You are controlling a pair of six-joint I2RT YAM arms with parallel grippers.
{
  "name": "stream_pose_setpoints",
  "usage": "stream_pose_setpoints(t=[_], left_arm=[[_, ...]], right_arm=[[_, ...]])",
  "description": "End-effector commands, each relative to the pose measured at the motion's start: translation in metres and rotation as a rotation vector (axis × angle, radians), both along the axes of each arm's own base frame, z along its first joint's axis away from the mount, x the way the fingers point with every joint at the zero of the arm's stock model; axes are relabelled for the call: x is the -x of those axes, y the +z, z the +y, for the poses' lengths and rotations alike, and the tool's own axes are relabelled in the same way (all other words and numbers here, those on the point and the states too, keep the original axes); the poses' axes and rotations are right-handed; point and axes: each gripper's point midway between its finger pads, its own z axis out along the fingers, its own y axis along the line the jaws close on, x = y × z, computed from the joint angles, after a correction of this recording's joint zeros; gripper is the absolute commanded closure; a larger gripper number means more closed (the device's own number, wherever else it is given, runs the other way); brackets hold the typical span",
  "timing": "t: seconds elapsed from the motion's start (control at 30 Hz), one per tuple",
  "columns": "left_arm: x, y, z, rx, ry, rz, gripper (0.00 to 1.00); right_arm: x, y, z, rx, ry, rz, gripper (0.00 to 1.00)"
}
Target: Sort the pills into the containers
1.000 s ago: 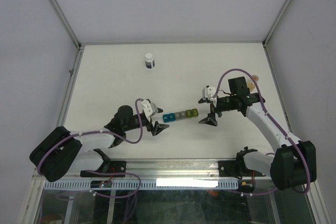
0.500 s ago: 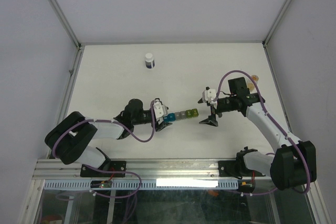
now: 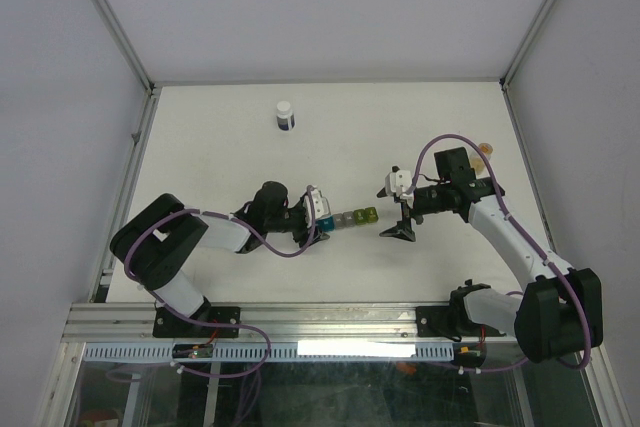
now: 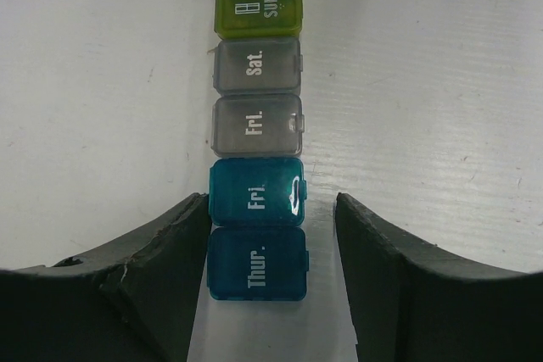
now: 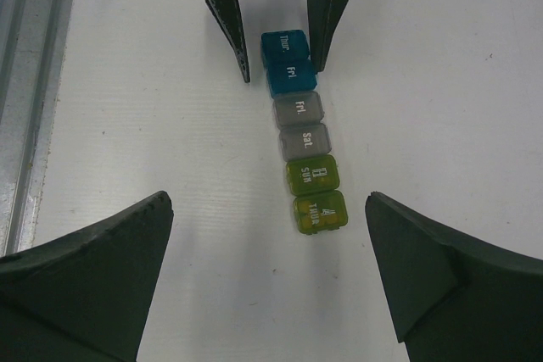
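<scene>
Left wrist view, unlike overhead, shows a gap between containers [image 4: 257, 125] and spread left pincer [image 4: 271, 205]; right pincer [image 5: 267, 198] spread wide.

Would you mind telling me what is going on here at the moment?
The left gripper straddles the teal end of the pill compartment strip, jaws either side but not yet clamped. The right gripper hangs open just past the yellow-green end. The lids all look shut.

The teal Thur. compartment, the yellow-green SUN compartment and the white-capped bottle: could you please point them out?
Teal Thur. compartment [image 4: 257, 262], left wrist view, lid centre.
Yellow-green SUN compartment [image 4: 258, 8], left wrist view, lid centre.
White-capped bottle [image 3: 286, 121], top view, dark label.
</scene>
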Motion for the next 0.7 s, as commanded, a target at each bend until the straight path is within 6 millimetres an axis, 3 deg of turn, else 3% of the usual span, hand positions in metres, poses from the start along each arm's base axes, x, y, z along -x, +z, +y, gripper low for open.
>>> stream_pose_setpoints(t=[0.0,0.2,0.57,0.67], left_arm=[[-0.005,0.009,-0.015,0.016,-0.047,-0.045,0.40],[0.007,0.010,-0.027,0.026,-0.111,-0.045,0.56],[0.045,0.020,-0.079,0.062,-0.262,-0.075,0.70],[0.046,0.018,-0.088,0.058,-0.248,-0.071,0.72]], right_arm=[[0.002,0.002,0.005,-0.028,0.027,0.000,0.00],[0.005,-0.008,0.004,-0.011,0.049,0.003,0.01],[0.015,-0.046,-0.005,0.067,0.118,-0.060,0.03],[0.020,-0.055,-0.010,0.095,0.129,-0.044,0.04]])
